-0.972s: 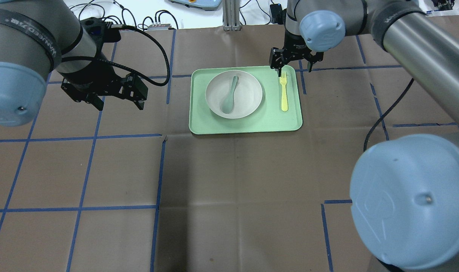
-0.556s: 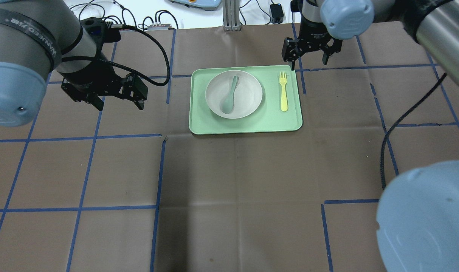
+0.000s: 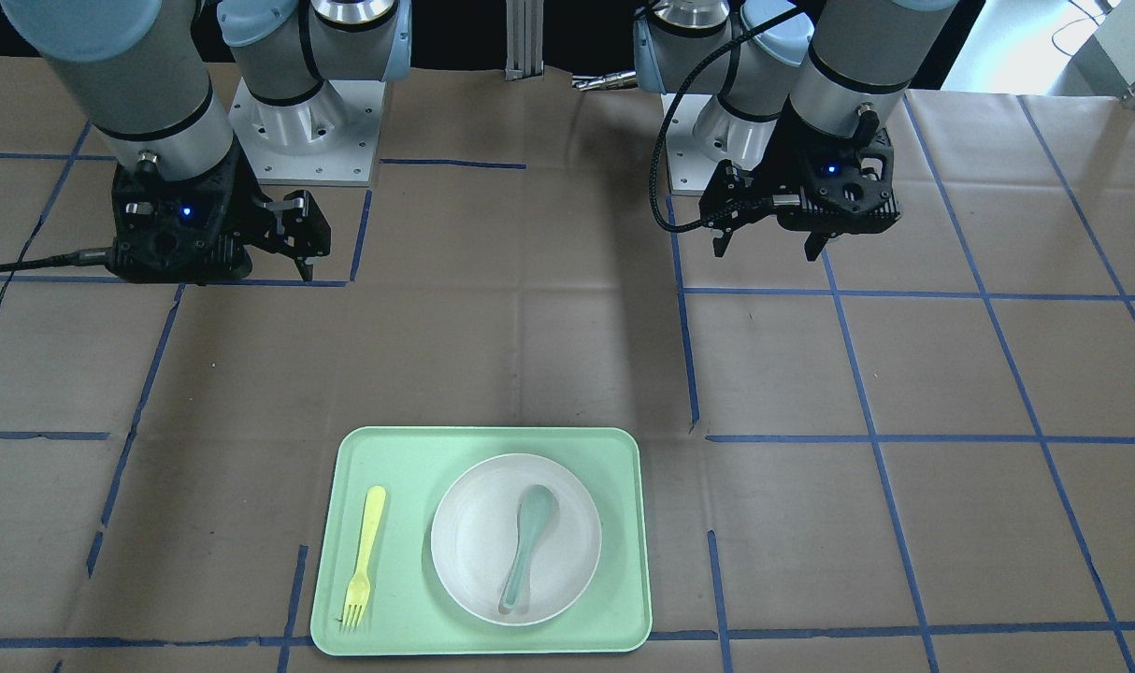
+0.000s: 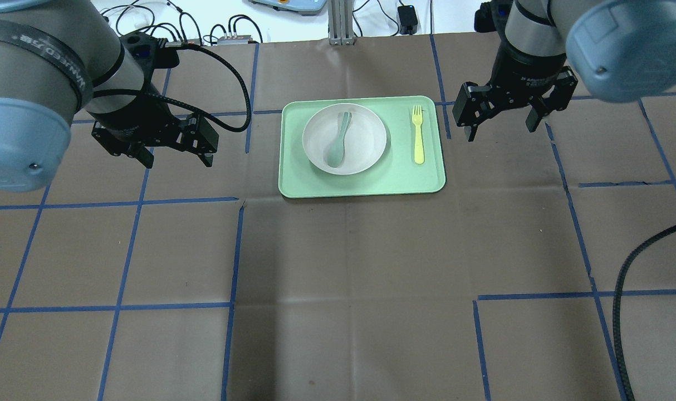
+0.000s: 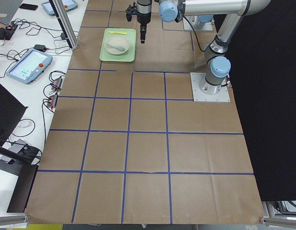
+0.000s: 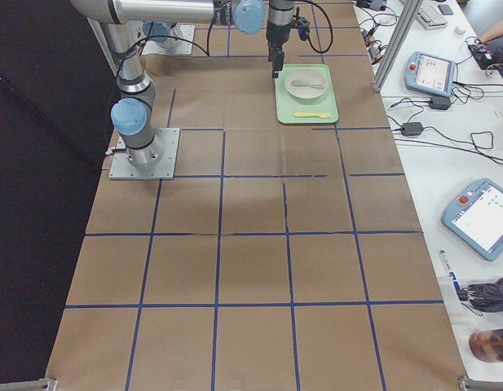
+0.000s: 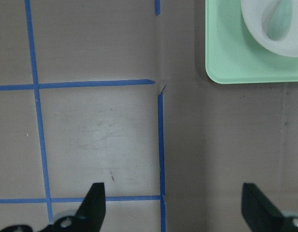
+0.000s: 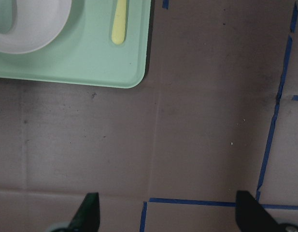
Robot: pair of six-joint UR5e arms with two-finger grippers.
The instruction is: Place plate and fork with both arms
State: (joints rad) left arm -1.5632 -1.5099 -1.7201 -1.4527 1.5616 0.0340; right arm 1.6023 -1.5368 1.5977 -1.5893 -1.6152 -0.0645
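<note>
To the right of the green tray [image 4: 293, 186], clear of its rim, the right pincer [image 4: 501, 127] now hangs above the bare surface [image 4: 343, 267]. One second ago it stood over the tray's far right corner, with one finger at the tines of the fork [image 4: 419, 136]. Since then it has withdrawn to the right. Its jaws are spread wide and carry nothing.

The fork has not moved. It lies flat on the right strip of the tray, tines toward the far edge, just beside the plate [image 4: 368, 139] but apart from it. The plate sits left of the tray's centre, also unmoved, with a grey-green spoon [image 4: 337, 147] resting in it.

The left pincer [image 4: 178, 159] has held its station to the left of the tray, well apart from it, with jaws released and empty.

Meaning for the task: the fork release appears complete, and the fork stayed down as the finger drew away. Both task items lie on the tray and neither arm holds anything. The placement is judged to be at or near its end. What remains is probably only for both arms to clear to rest positions. No contact risk is evident, since both pincers are off the tray.
</note>
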